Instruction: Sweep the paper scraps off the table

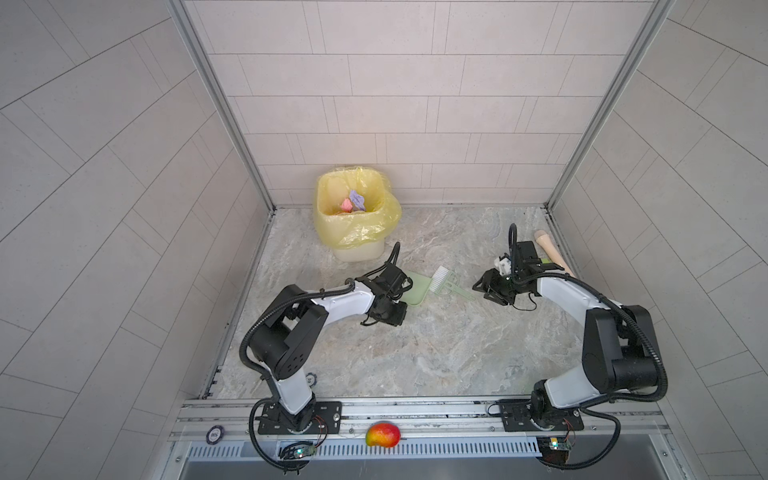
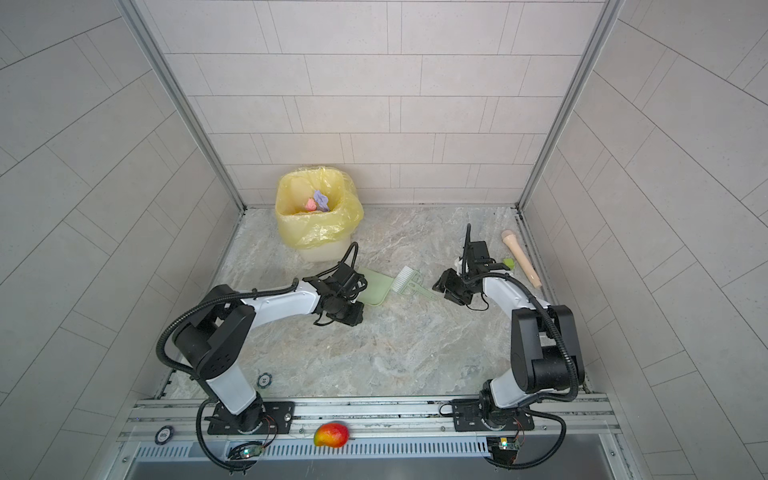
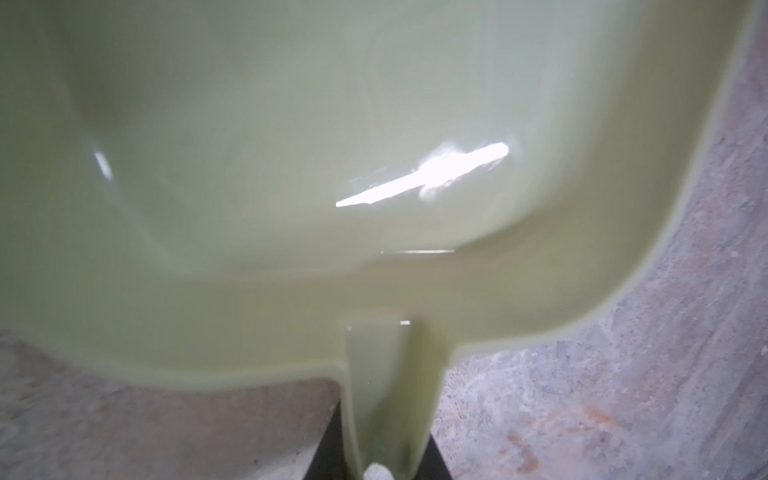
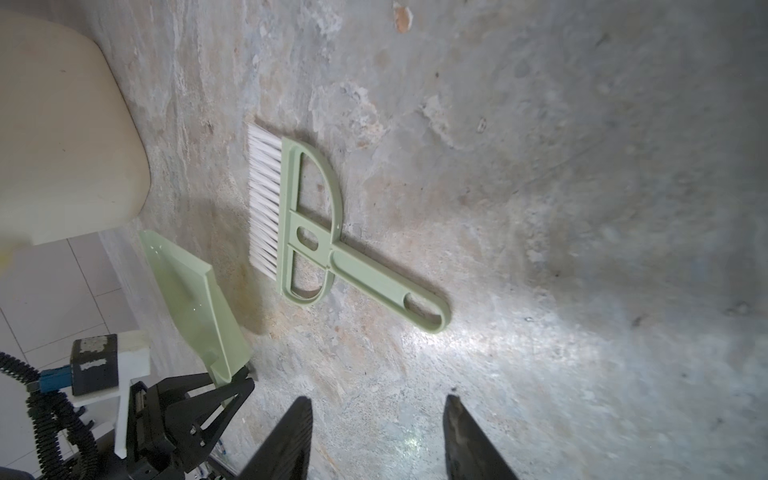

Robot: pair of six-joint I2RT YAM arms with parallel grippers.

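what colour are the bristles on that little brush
White bristles, set in a pale green frame; they show best in the right wrist view.

Both top views are evenly, softly lit with only faint shadows, and the wall lines run straight. The left wrist view is blurred, with a white glare streak across the dustpan point(image 3: 249, 145). In the right wrist view a bright patch, perhaps lamp glare, whitens the table point(image 4: 478, 345), and its far side looks smeared.
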